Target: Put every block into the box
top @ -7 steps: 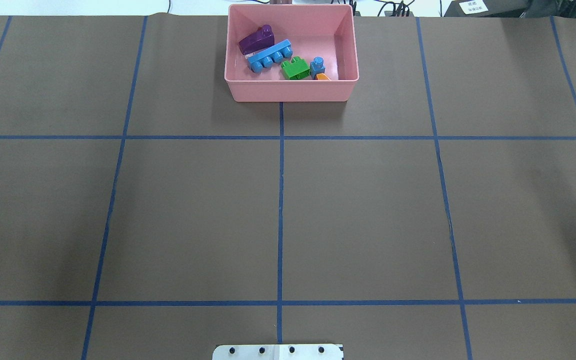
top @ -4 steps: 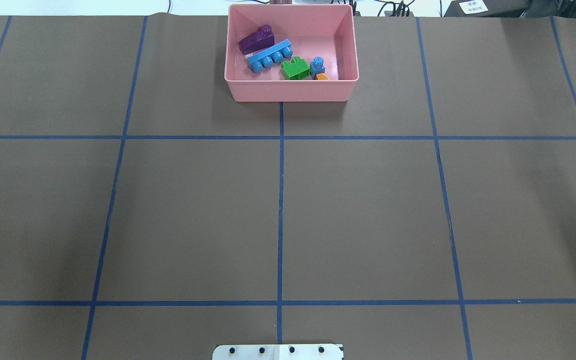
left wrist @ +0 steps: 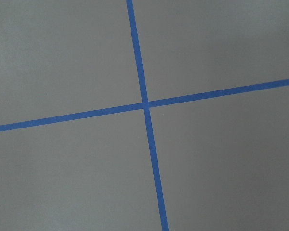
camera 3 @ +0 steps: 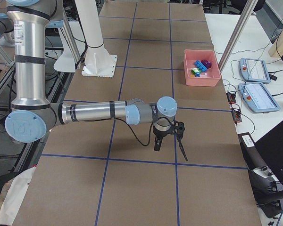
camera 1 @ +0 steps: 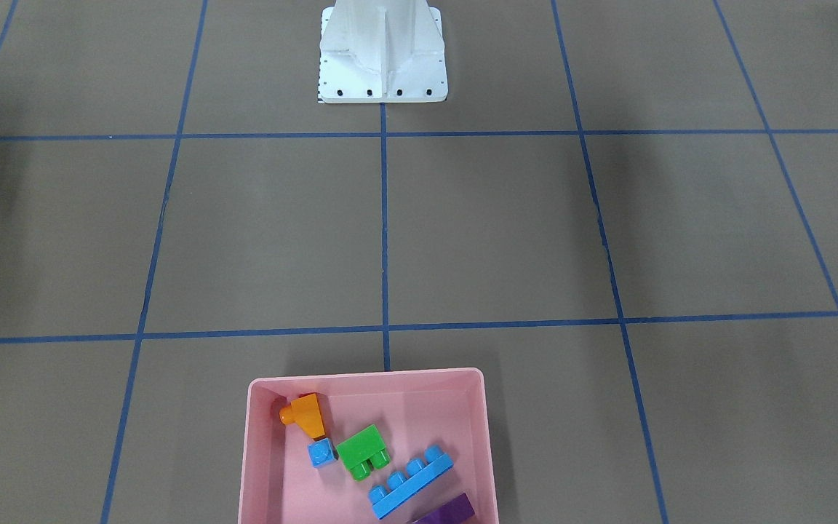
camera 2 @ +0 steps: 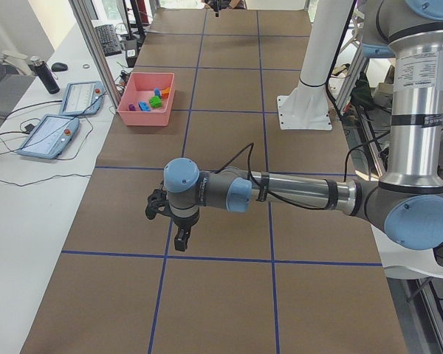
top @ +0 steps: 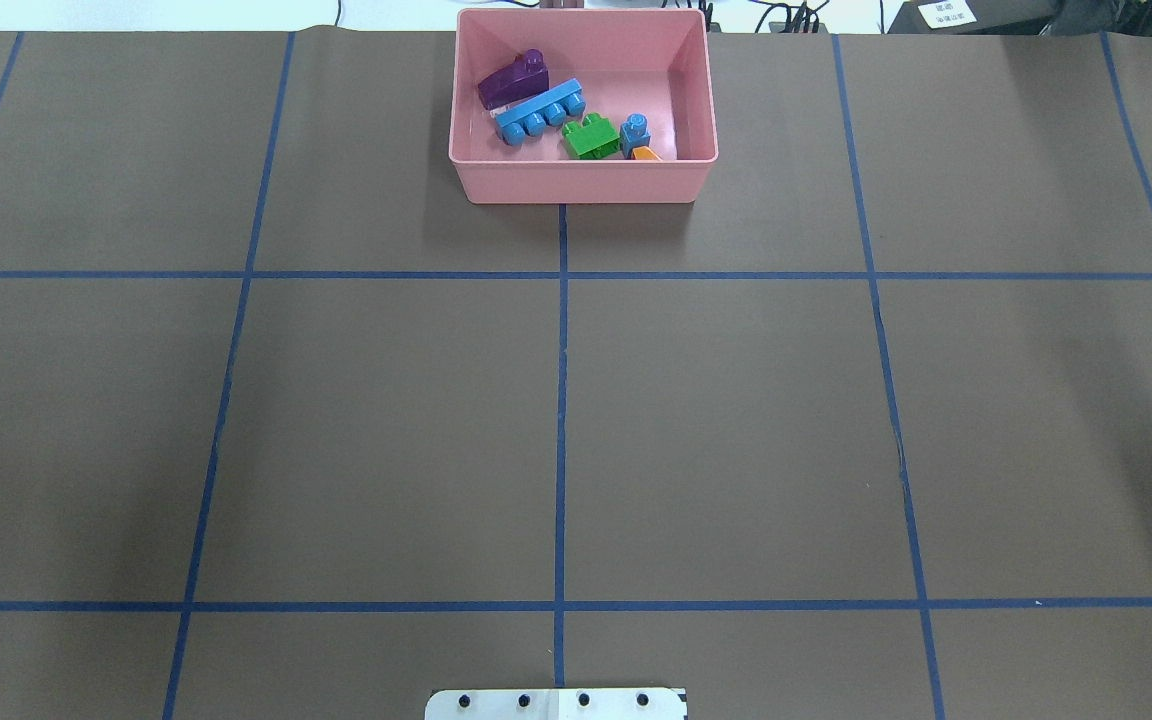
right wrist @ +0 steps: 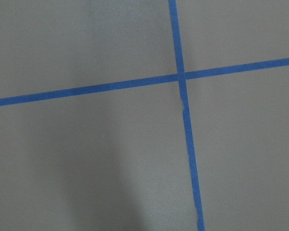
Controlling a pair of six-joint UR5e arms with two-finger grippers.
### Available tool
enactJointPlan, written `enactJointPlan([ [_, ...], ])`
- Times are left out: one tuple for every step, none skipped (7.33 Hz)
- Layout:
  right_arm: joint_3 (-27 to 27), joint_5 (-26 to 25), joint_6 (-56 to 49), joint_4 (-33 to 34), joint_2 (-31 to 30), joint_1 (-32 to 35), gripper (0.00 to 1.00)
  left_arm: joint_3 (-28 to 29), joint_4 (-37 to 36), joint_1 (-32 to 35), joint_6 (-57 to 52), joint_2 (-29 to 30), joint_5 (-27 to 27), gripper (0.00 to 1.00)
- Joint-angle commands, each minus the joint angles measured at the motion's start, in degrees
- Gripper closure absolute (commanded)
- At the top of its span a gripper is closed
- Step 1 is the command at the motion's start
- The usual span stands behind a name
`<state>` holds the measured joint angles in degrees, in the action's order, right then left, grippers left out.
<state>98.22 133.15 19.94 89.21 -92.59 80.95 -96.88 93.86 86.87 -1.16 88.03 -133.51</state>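
All five blocks sit inside the box (top: 581, 182) at the far table (top: 736, 420) edge: purple bar (top: 513, 80), long blue bar (top: 539, 112), green brick (top: 591, 137), tiny blue cube (top: 635, 130) just beside the orange brick (top: 645, 154). I judge the task complete, which would explain the left gripper (camera 2: 170, 221) and right gripper (camera 3: 169, 141) hanging low, well apart from the box (side views only, so finger state: cannot tell). Only writing noted: a white label (top: 946, 12) beyond the table, too small to read.

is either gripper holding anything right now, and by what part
No block is held: the orange, small blue, green, long blue and purple blocks all lie in the pink box.
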Motion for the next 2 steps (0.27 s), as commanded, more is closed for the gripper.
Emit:
enactJointPlan([
  [0.2, 0.0, 0.1, 0.0, 0.2, 0.0, 0.0, 0.2, 0.0, 0.0, 0.0, -0.1, 0.0, 0.0],
  [0.2, 0.0, 0.1, 0.0, 0.2, 0.0, 0.0, -0.2, 0.0, 0.1, 0.0, -0.1, 0.1, 0.0],
])
